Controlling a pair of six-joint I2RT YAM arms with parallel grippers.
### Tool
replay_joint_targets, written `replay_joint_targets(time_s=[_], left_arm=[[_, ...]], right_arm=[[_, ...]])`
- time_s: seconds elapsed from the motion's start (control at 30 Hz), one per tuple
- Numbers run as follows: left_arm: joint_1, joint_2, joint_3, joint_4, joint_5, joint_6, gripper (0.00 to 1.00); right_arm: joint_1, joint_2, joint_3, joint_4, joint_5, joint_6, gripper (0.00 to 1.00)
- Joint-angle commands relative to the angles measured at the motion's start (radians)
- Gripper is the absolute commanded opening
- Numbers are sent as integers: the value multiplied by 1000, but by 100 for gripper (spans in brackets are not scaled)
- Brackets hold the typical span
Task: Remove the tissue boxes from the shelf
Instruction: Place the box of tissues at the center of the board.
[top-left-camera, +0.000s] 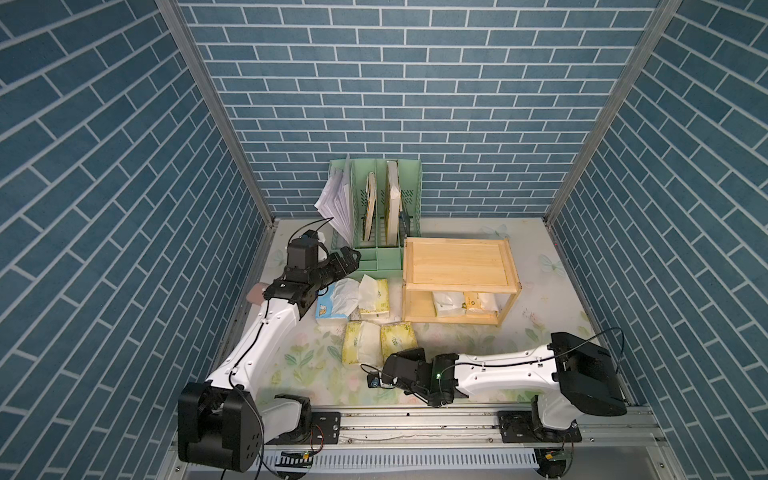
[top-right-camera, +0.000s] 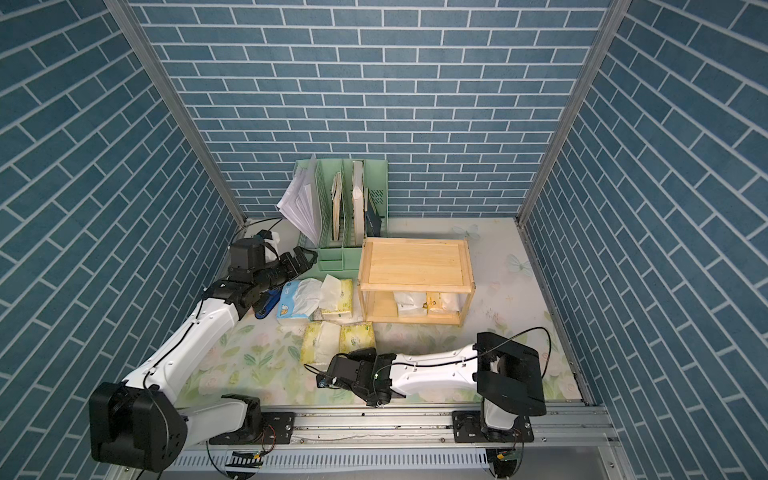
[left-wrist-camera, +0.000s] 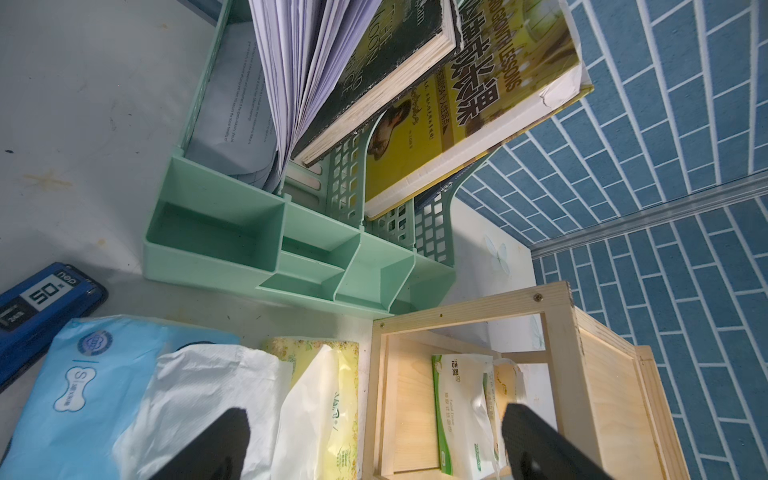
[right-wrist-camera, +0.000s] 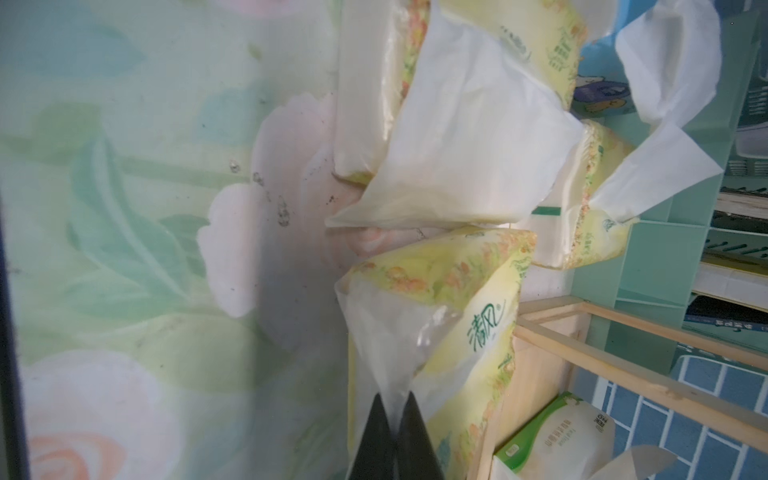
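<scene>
My left gripper (left-wrist-camera: 374, 415) — spread wide, empty, aimed at the shelf (left-wrist-camera: 457, 316) end | white pack (left-wrist-camera: 461, 399) on the lower tier straight ahead, end-on I judge; orange-yellow pack (top-left-camera: 478, 302) beyond it | right arm nearer | my right gripper (right-wrist-camera: 394, 401) — pinched on the wrapper of a pale yellow pack (right-wrist-camera: 449, 299), which lies on the table (top-left-camera: 540, 299) beside the shelf.

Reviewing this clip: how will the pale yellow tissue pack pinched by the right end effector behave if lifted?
Likely floppy: the right end effector pinches only the thin clear wrapper flap of the pale yellow tissue pack, so the body may sag and swing. Probably light for its size, being soft tissue. The glossy film might slip or stretch.
</scene>
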Motion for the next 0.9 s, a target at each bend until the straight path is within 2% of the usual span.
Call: replay_joint_targets(time_s=[0.0,0.07,0.23,0.43,0.53,0.73,0.87], left_arm=[[10,-5,5,-8,7,19,100],[10,-6,7,-10,7,20,100],[12,-4,10,-11,7,20,100],[14,1,14,-12,7,23,100],[18,0,14,-13,3,24,100],[21,-33,-14,24,-44,16,100],[23,-65,-17,3,-121,35,100]], right_arm=[[5,31,39,-4,-14,58,7],[5,36,49,-8,-31,71,22],[6,16,61,-30,-92,94,47],[-8,-100,24,-79,-210,95,69],[-9,-180,-11,-82,-227,84,80],[-65,-317,-118,-96,-162,31,84],[-129,-357,-209,-109,19,-51,84]])
